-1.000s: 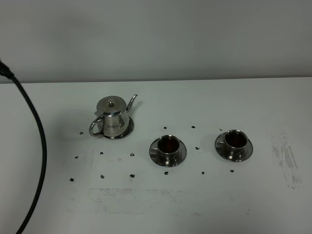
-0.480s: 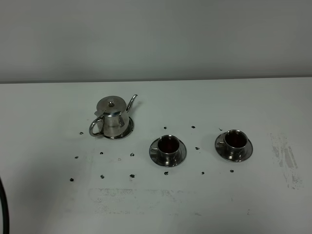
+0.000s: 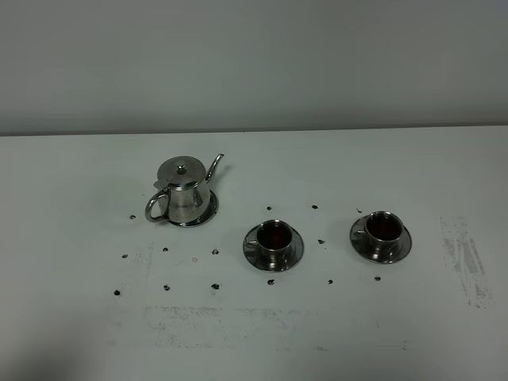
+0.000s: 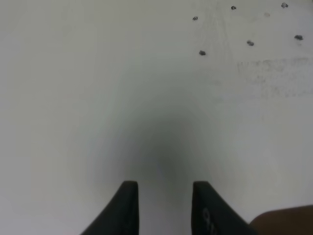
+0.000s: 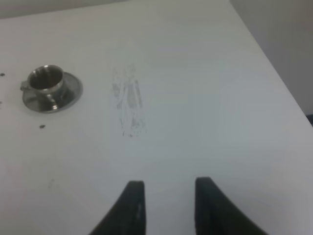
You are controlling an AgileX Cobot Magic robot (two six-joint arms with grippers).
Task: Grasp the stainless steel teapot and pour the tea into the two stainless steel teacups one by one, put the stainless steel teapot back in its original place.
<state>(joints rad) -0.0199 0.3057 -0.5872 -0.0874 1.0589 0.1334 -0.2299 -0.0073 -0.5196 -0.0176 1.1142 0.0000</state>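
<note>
The stainless steel teapot stands upright on its round steel disc, the original place, left of centre, spout pointing right and back. Two stainless steel teacups on saucers sit to its right, the nearer one and the farther one, both with dark tea inside. The farther cup also shows in the right wrist view. My left gripper hangs over bare table, jaws a small gap apart, nothing between them. My right gripper likewise has a small empty gap. Neither arm shows in the high view.
Small dark spots dot the white table around the cups and pot. A scuffed grey patch lies right of the farther cup. The table's right edge runs close by the right gripper.
A black cable at the left edge of the high view has drawn back out of the picture. Teapot and cups have not moved.
</note>
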